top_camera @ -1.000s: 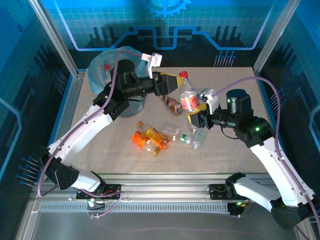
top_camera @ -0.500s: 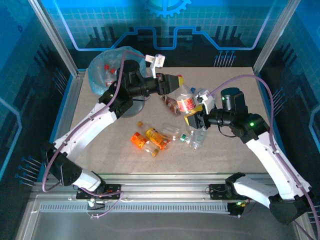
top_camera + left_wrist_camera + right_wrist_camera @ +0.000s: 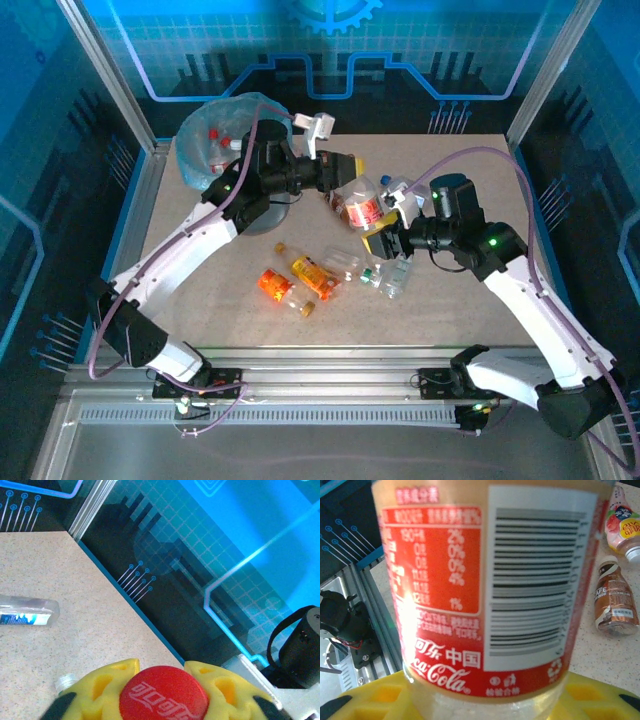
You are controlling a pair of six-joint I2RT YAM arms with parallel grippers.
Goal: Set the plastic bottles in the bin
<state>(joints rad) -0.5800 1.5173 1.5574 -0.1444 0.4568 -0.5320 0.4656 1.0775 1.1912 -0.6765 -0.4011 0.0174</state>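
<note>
A clear plastic bottle with a red Coca-Cola label [image 3: 362, 205] [image 3: 485, 580] hangs tilted over the middle of the table between both arms. My left gripper [image 3: 343, 178] [image 3: 162, 667] is shut on its red cap [image 3: 163, 694], a yellow finger on each side. My right gripper [image 3: 386, 232] [image 3: 487, 702] is opening around the bottle's lower body, with its yellow fingers still at both sides. The bin [image 3: 195, 165], lined with a light-blue bag, stands at the back left and holds red-capped bottles. Several more plastic bottles [image 3: 312, 275] lie on the table in front.
Orange-labelled bottles [image 3: 272, 285] and clear ones [image 3: 395, 275] lie near the table's middle. A brown bottle [image 3: 615, 602] and a pink one [image 3: 622, 522] lie beyond the right gripper. A blue-labelled clear bottle [image 3: 25, 616] lies flat. Blue enclosure walls [image 3: 100, 70] ring the table.
My left gripper has shut on the bottle's cap. My right gripper has begun to open around the bottle.
</note>
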